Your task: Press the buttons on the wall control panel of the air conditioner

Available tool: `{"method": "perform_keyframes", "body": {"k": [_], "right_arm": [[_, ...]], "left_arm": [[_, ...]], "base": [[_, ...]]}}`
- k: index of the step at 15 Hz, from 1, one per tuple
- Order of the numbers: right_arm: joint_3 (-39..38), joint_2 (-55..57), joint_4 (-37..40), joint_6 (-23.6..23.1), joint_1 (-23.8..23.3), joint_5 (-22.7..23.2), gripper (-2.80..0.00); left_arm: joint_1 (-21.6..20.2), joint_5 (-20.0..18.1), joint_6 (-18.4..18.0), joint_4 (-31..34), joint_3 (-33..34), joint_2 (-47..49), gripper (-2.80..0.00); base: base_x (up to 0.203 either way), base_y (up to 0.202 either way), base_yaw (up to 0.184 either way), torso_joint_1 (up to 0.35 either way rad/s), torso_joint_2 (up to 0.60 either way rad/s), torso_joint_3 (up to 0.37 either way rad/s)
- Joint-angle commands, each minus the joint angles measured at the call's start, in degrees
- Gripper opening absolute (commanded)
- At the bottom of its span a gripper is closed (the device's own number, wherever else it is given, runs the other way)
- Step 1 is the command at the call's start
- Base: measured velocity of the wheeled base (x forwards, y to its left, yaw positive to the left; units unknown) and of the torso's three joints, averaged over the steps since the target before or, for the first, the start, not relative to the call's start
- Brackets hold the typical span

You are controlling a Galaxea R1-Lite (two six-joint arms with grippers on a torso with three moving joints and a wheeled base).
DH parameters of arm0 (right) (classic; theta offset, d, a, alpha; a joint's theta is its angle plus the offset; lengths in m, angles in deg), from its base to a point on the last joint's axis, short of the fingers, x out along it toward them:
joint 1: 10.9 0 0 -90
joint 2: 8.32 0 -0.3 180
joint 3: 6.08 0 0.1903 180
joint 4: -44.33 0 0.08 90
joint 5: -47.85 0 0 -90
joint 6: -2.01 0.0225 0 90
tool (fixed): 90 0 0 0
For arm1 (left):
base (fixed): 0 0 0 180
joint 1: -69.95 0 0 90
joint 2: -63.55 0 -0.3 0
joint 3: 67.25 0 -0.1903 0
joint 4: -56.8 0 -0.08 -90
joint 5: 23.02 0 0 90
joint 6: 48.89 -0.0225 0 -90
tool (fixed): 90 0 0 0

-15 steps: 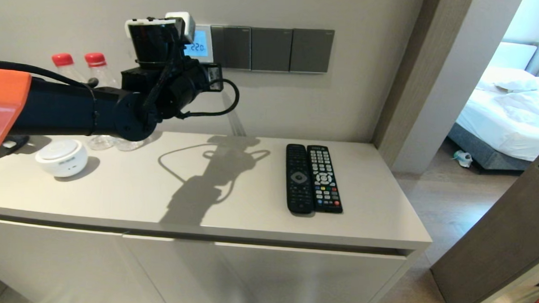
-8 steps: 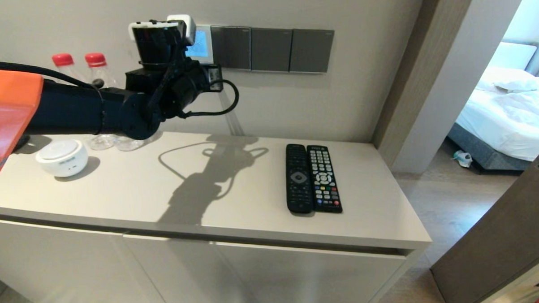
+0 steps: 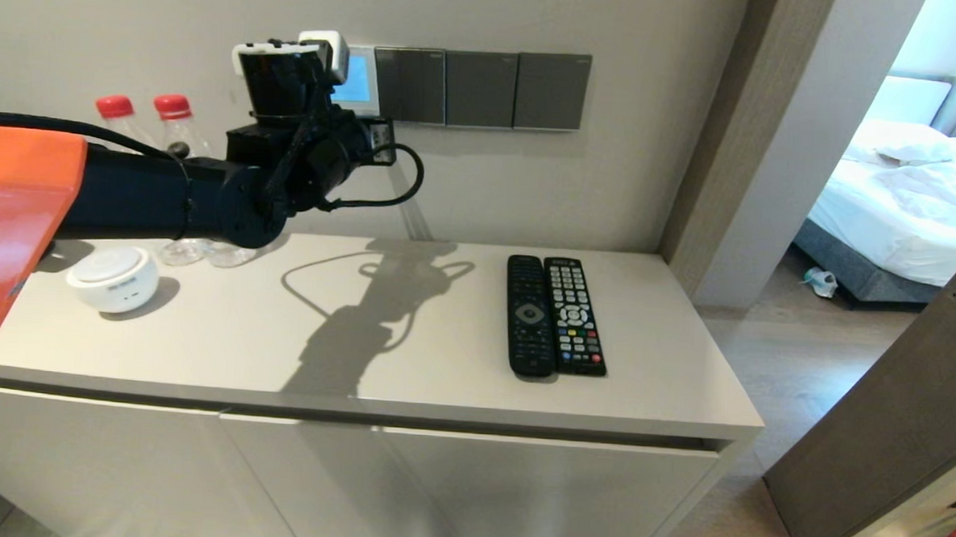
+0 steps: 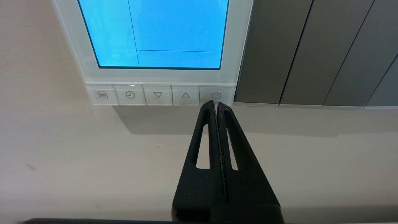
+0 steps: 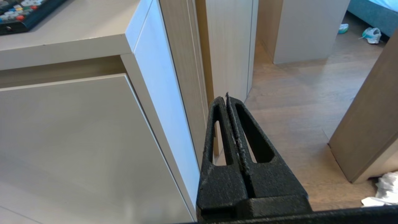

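The air conditioner's wall control panel (image 3: pixel 363 83) is a small white thermostat with a lit blue screen, partly hidden by my left wrist in the head view. In the left wrist view the panel (image 4: pixel 155 76) fills the upper part, with the buttons (image 4: pixel 158 95) in a row along its bottom edge. My left gripper (image 4: pixel 216 104) is shut and empty, its tips at the lower edge of the power button (image 4: pixel 216 94) at the row's end beside the switch plates. My right gripper (image 5: pixel 228 99) is shut and empty, parked low beside the cabinet.
Three dark grey switch plates (image 3: pixel 482 87) adjoin the panel. On the cabinet top (image 3: pixel 411 354) lie two black remotes (image 3: pixel 556 315), a white round device (image 3: pixel 112 278) and two red-capped bottles (image 3: pixel 145 114). A doorway opens on the right.
My left arm has moved a little forward and right towards the wall. The digits 22.0 seen on the screen one second ago no longer show; its visible part is plain blue.
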Motion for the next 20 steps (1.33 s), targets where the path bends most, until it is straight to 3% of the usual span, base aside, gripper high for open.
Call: {"method": "perform_keyframes", "body": {"k": [1, 10, 16, 20], "right_arm": [[0.0, -0.1, 0.0, 0.03, 0.01, -0.03, -2.8], [0.0, -0.1, 0.0, -0.06, 0.01, 0.06, -2.8], [0.0, -0.1, 0.07, -0.06, 0.01, 0.06, -2.8], [0.0, -0.1, 0.0, -0.06, 0.01, 0.06, -2.8]], "left_arm": [[0.0, 0.14, 0.01, -0.33, 0.62, -1.07, -2.8], [0.09, -0.02, 0.15, -2.12, 11.07, -19.1, -2.8], [-0.06, 0.41, -0.49, -0.83, 30.58, -37.69, -2.8], [-4.92, 0.63, -1.46, 2.58, 44.75, -52.9, -2.8]], "base": [[0.0, 0.0, 0.0, 0.0, 0.0, 0.0], [0.0, 0.0, 0.0, 0.0, 0.0, 0.0], [0.0, 0.0, 0.0, 0.0, 0.0, 0.0], [0.0, 0.0, 0.0, 0.0, 0.0, 0.0]]}}
